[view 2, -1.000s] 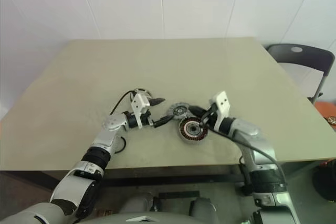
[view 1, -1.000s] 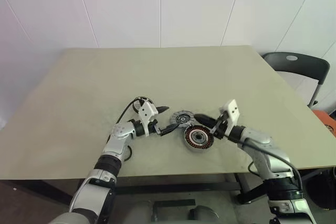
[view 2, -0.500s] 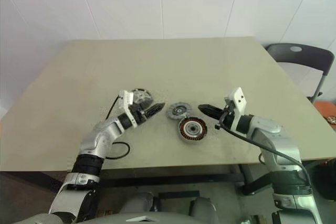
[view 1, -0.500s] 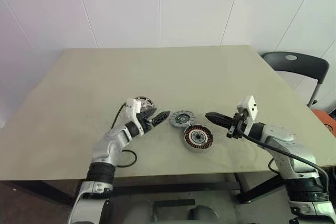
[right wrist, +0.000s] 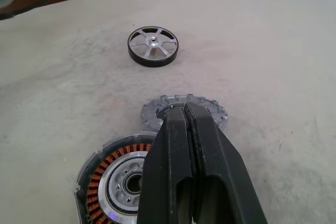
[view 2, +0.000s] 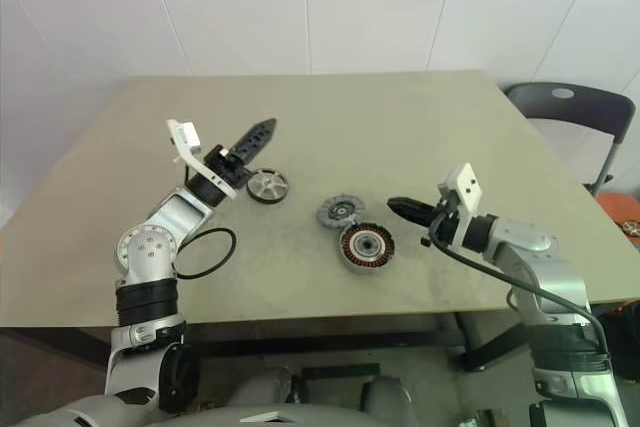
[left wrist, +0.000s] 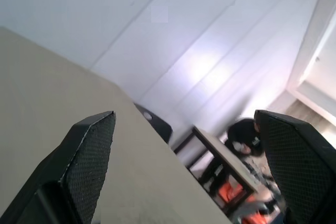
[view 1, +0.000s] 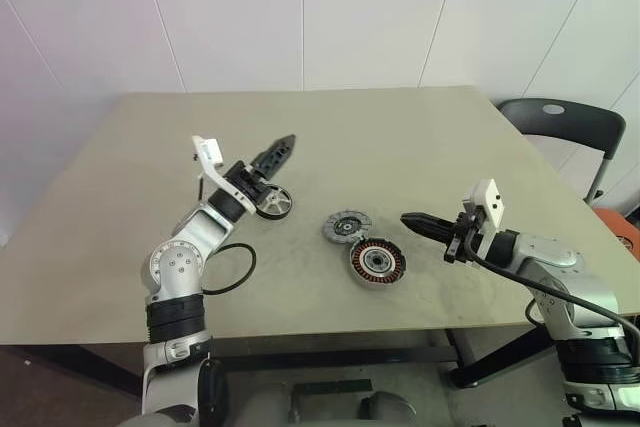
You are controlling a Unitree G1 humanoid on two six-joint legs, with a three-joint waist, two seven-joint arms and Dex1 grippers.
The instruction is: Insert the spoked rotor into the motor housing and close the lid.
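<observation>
A: Layout, biggest first?

B: Table [view 1: 400,137], tan. Toward its front edge, right of middle: motor housing [view 1: 377,263], lying flat. Just behind that, a shade toward the left edge: lid [view 1: 347,227], grey and slotted; touching the housing or not, hard to tell. Farther toward the left edge and a little farther back: spoked rotor [view 1: 271,204], flat on the table, apart from both.

A: And the pincers?

B: Left pincer [view 1: 283,144] raised above the table just behind the rotor, aimed at the far edge, fingers [left wrist: 89,150] spread wide, nothing between them. Right pincer [view 1: 408,219] shut tight and empty, hovering just right of the housing, pointing across it toward the left edge.

A: Step in hand?

B: Probably fetching the rotor with the left. Nothing picked up yet.

A: Doing it well?

B: Tip the left pincer down first. Straddle the black rim, not the spokes. Close gently, lift level, carry over the lid rather than through it. Centre hub over hub before letting go; possibly a magnetic tug near the coils, so lower slowly. Keep the right pincer clear, or press it on the housing rim as a brace.

A: Anything inside the housing?

B: Just its own copper-orange coil ring around a silver hub. No rotor seated, no lid on.
</observation>
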